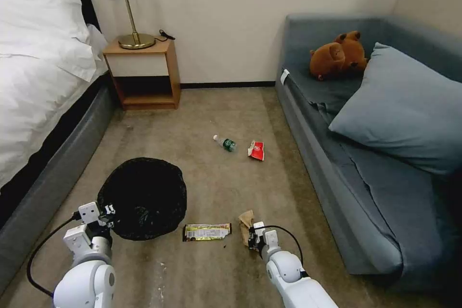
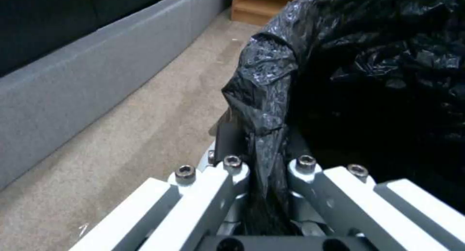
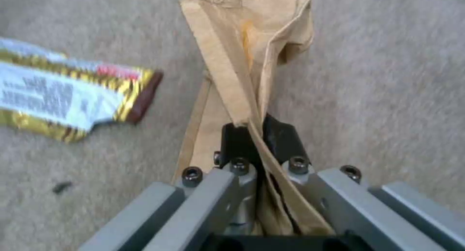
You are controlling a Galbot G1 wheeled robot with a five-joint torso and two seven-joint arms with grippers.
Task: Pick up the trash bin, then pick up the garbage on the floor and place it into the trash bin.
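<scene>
Between right gripper [image 3: 257, 134] pads, paper [image 3: 242, 44]

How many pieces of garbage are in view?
4: tan paper pinched in the right gripper; snack wrapper beside it, by the bin; bottle and red packet farther off on the carpet.

The short-pile beige-brown carpet floor [image 1: 216, 115] is filling the middle of the frame. A small clear bottle with a green label [image 1: 224, 143] and a red-and-white packet [image 1: 256, 150] are lying side by side near the centre. At lower centre a flat yellow-and-black snack wrapper [image 1: 207, 232] is lying just beside a tan crumpled paper piece [image 1: 246, 224]. A light wooden nightstand [image 1: 143, 73] is standing at upper left.
</scene>
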